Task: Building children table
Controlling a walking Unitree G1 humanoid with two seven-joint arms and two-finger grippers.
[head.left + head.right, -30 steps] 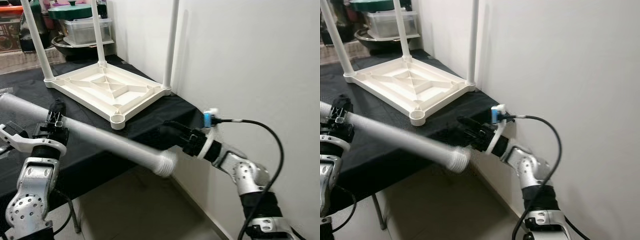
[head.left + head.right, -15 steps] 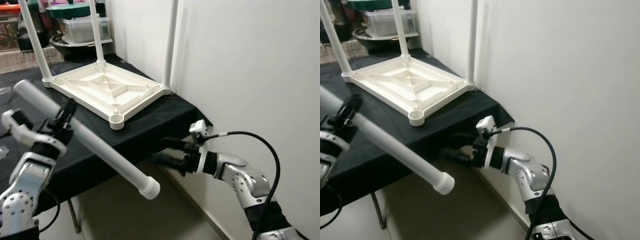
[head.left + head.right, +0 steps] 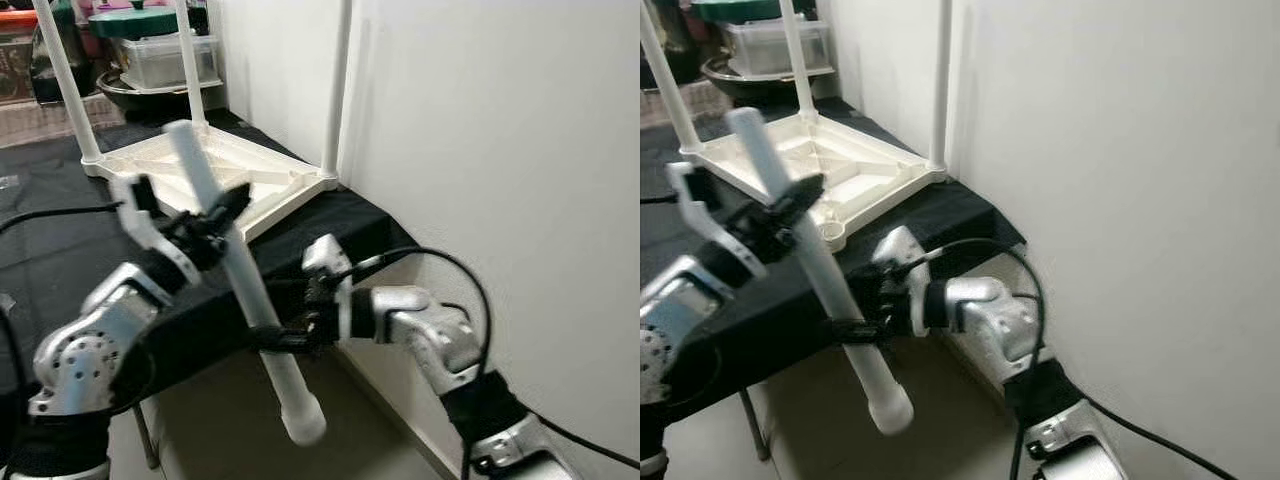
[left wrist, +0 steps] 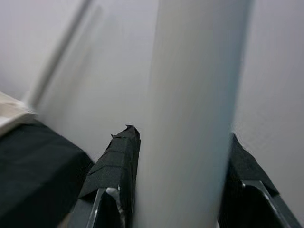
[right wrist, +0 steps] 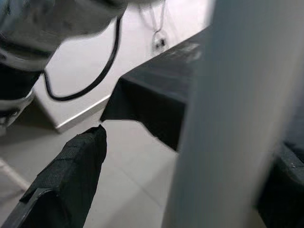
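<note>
Table leg [image 3: 240,290] in left pincer

No readable text, labels, brands or numbers anywhere in these shots, honestly. Nothing legible shows on the white pieces or the black cloth, and the stuff at the far back of the counter is too small and blurry to make out any print.
</note>
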